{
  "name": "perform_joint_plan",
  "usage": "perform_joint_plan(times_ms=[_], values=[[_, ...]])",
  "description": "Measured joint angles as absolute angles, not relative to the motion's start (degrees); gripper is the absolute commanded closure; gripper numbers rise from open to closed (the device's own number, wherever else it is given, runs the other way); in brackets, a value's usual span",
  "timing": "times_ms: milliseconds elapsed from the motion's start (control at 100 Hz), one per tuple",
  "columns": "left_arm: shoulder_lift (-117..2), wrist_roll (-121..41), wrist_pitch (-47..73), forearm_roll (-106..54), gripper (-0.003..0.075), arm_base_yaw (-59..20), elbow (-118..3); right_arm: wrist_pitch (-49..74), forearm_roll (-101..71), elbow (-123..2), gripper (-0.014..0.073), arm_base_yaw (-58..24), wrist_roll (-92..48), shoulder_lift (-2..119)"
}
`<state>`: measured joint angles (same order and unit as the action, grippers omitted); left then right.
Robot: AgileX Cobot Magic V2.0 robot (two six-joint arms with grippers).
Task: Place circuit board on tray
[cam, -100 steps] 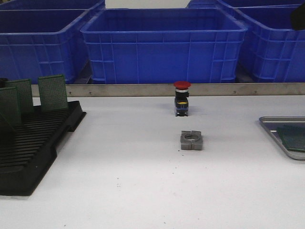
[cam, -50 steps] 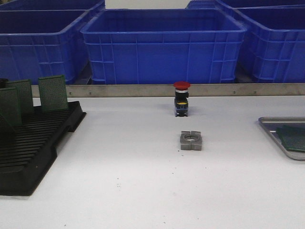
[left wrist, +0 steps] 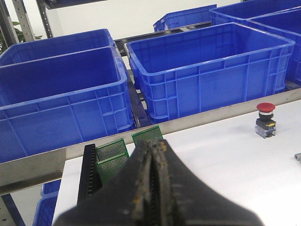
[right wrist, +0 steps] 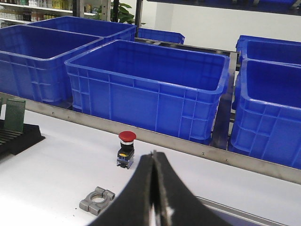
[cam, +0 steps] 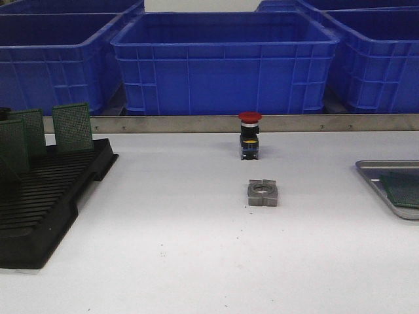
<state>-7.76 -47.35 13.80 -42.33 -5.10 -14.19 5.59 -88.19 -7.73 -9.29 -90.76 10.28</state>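
Note:
The grey metal tray lies at the right edge of the table, partly cut off by the front view. A green circuit board lies flat inside it. Three more green boards stand upright in the black slotted rack at the left. Neither gripper shows in the front view. In the left wrist view, my left gripper is shut and empty above the rack and its boards. In the right wrist view, my right gripper is shut and empty, with the tray's rim just beyond it.
A red-capped push button stands mid-table, with a grey metal clamp block in front of it. Big blue bins stand behind a metal rail at the table's back edge.
A dark part of the right arm at the top right corner of the front view has gone out of sight. The board in the tray and the other objects have not moved.

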Motion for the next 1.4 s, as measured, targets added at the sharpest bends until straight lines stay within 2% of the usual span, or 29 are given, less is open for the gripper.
perform_joint_plan(times_ms=[660,730,990,1140,1400], values=[[-7.76,-46.67,13.11,-39.15,0.0737,-5.1,-13.67,5.57,-88.3,-7.73,0.0652,-9.29,-90.76,10.1],[-7.37,-41.31,10.44,-32.3,0.0737,-4.49,-12.05,5.46,-88.38,-7.73,0.0652,-9.29,-90.76,10.1],[-0.15,-2.82,4.54,-2.43,0.0737,0.65,-0.33,5.47,-88.38,-7.73,0.0652,-9.29,-90.76,10.1],[0.24,1.42,10.31,0.74,0.0737,0.75,-0.18,5.47,-88.38,-7.73,0.0652,-9.29,-90.76,10.1],[0.24,-0.67,13.05,0.61,0.0737,0.75,-0.18,5.47,-88.51,-7.7,0.0652,-9.29,-90.76,10.1]])
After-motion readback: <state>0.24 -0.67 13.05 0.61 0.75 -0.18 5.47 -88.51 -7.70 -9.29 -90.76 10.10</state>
